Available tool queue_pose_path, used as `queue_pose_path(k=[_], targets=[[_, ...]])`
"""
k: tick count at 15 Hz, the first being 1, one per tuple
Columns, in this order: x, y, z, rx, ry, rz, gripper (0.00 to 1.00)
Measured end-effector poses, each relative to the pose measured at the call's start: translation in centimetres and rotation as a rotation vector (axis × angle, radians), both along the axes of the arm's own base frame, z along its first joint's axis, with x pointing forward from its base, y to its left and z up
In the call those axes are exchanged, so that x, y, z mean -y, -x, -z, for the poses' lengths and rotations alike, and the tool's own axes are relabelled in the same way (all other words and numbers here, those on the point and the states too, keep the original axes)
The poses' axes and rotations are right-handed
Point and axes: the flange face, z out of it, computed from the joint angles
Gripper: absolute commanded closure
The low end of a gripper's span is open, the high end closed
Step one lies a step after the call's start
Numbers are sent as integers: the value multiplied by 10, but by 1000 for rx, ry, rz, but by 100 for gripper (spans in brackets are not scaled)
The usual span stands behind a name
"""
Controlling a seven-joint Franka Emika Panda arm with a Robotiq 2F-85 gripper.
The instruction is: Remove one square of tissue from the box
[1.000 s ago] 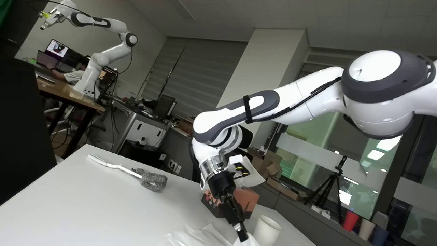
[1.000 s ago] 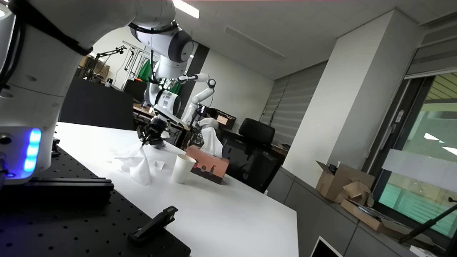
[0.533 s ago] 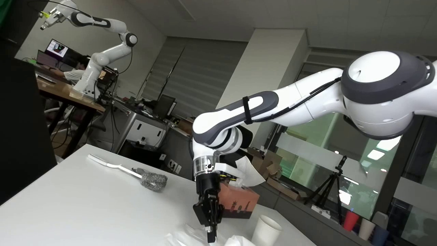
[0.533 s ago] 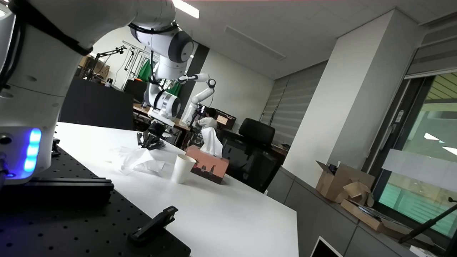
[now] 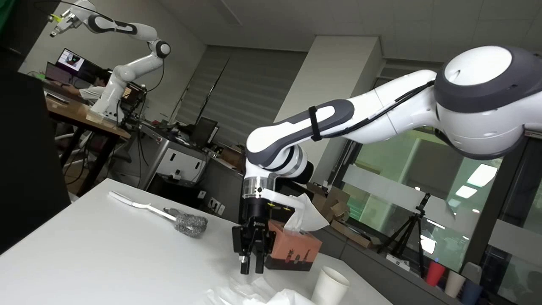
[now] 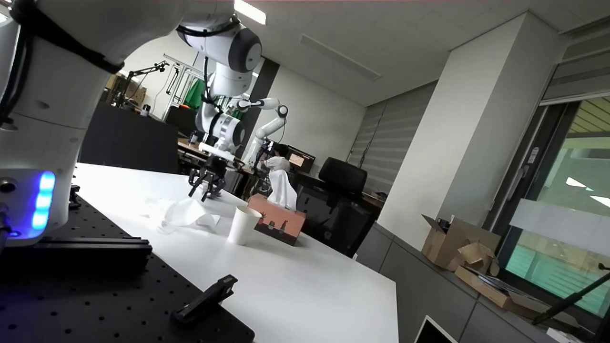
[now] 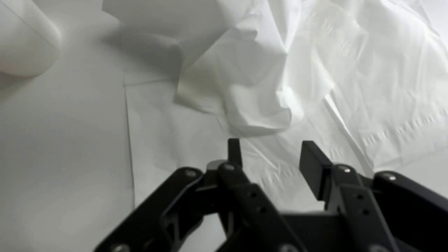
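In an exterior view, a ceiling light (image 6: 250,11) glares; the table (image 6: 119,176) is overexposed at far left; wrist-view shadows look soft.

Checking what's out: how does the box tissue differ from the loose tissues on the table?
The box tissue stands up from the tissue box; the loose tissues lie on the table. The box tissue forms a tuft; the loose tissues sprawl crumpled. Both are white; the open pincer holds neither.
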Motion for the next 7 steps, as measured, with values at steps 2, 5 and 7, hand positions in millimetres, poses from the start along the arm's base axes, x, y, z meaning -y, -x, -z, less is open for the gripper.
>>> queue_pose_path(k=[2, 5, 7], targets=[[-3, -9, -30, 71, -3, 19, 5], [2, -8, -72, 72, 47, 43, 10], [9, -2, -87, 26, 90, 48, 1]])
